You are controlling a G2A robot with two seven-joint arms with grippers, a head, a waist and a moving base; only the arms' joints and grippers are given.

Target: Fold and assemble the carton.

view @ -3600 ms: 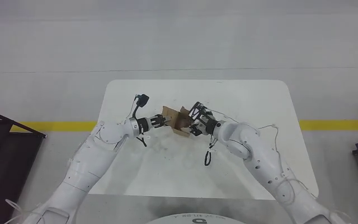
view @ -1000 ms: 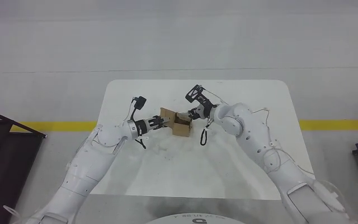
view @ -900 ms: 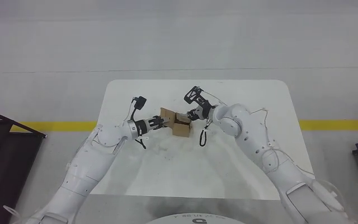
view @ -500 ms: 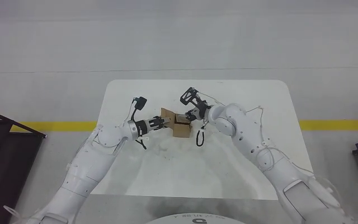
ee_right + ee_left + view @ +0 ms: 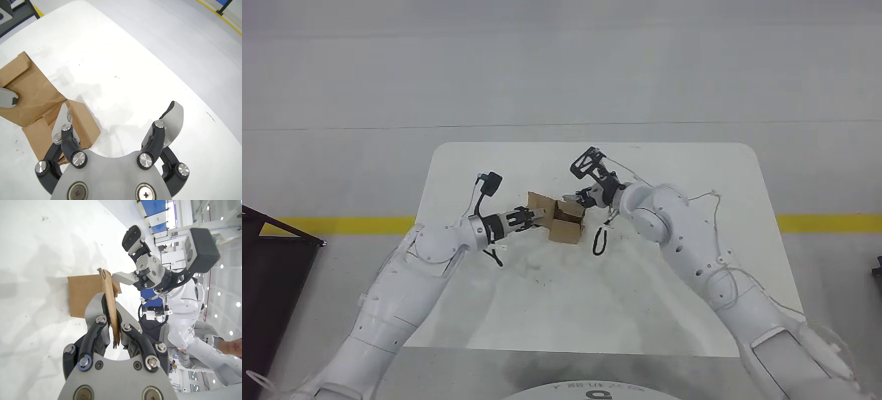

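Grey floor, a yellow line (image 5: 332,225) crossing behind a white table (image 5: 692,300) with rounded corners. Small dark scuffs and specks scattered over the tabletop around the carton.

Brown cardboard carton (image 5: 560,222) standing on the table, top open, only partly formed. Flaps raised at uneven angles. Creases across the widest panel, ragged cardboard at one corner. One plain side wall upright, its lower edge flat on the table.

Left gripper (image 5: 109,302) at the carton's side nearer the left arm. Fingers (image 5: 94,308) pressed together on a raised flap (image 5: 108,285), cardboard seen edge-on between the pads. Flap standing roughly upright from the carton's rim, its free end poking back past the fingers.

Right gripper (image 5: 120,111) at the carton's opposite side, slightly above the rim. Fingers spread wide, nothing between them. One fingertip touching the carton's upper edge, close to the flap pinched by the left gripper. Other finger out over bare table, well apart from the carton.

Both grippers close together, the carton between them.
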